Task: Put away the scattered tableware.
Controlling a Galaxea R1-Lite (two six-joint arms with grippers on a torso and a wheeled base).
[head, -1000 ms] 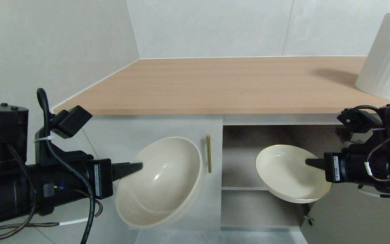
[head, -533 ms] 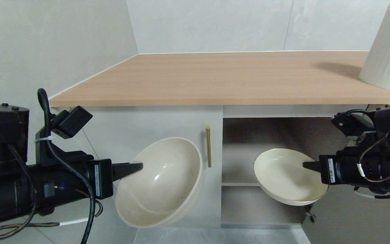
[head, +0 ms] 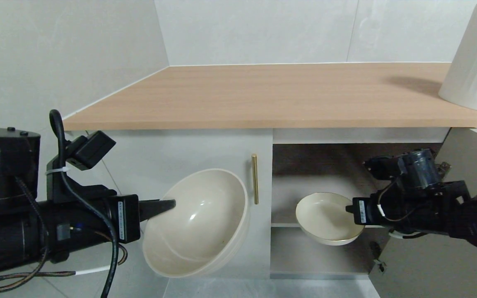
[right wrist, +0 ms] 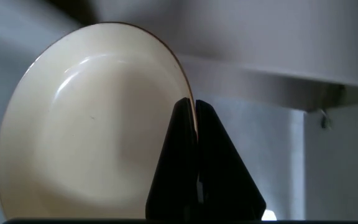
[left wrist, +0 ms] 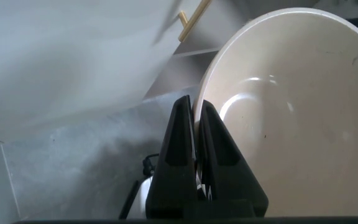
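Observation:
A large cream bowl [head: 197,223] hangs tilted in front of the shut left cabinet door [head: 168,165]; my left gripper [head: 168,205] is shut on its rim. In the left wrist view the bowl [left wrist: 291,112] has its rim pinched between the fingers of the left gripper [left wrist: 197,112]. A smaller cream plate [head: 325,217] with a thin gold rim is held at the open right cabinet compartment, about level with the shelf [head: 282,225]. My right gripper [head: 349,209] is shut on its rim, as the right wrist view also shows: plate [right wrist: 86,124], right gripper [right wrist: 195,112].
A wooden countertop [head: 263,95] runs above the cabinet, with a white ribbed lampshade [head: 476,62] at its right end. A brass handle [head: 255,184] is on the shut door. The open door [head: 470,165] stands at the right. Grey floor lies below.
My right arm has carried the plate left and forward into the open compartment, lower toward the shelf. The left arm and large bowl have hardly moved. The head view shifted slightly early on.

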